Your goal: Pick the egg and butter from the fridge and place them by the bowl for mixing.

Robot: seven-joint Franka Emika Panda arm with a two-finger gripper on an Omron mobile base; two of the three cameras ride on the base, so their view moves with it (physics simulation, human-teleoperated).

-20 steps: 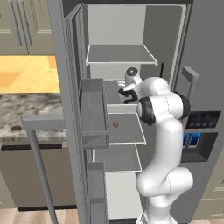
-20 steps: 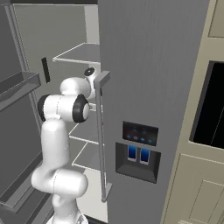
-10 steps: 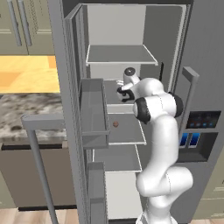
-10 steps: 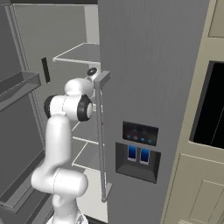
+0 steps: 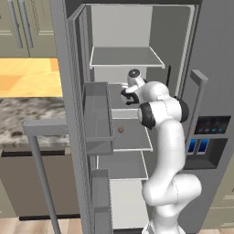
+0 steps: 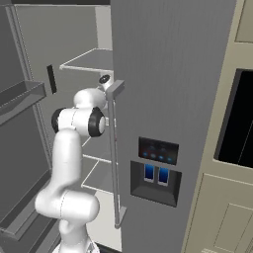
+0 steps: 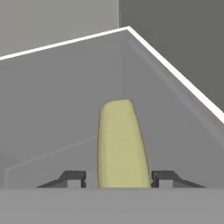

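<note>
gripper (image 7: 117, 178) fingers spread astride butter (image 7: 120, 142), contact unclear; near end cut off

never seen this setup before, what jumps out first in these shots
The white arm reaching deep into the open fridge, its tool over a middle shelf. In the hand view, the pale yellow butter lies between the two open fingertips. One shelf lower sits the small brown egg, alone.

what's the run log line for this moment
phase: reaching butter | hand: open, fingers either side of it | egg: on lower fridge shelf
</note>
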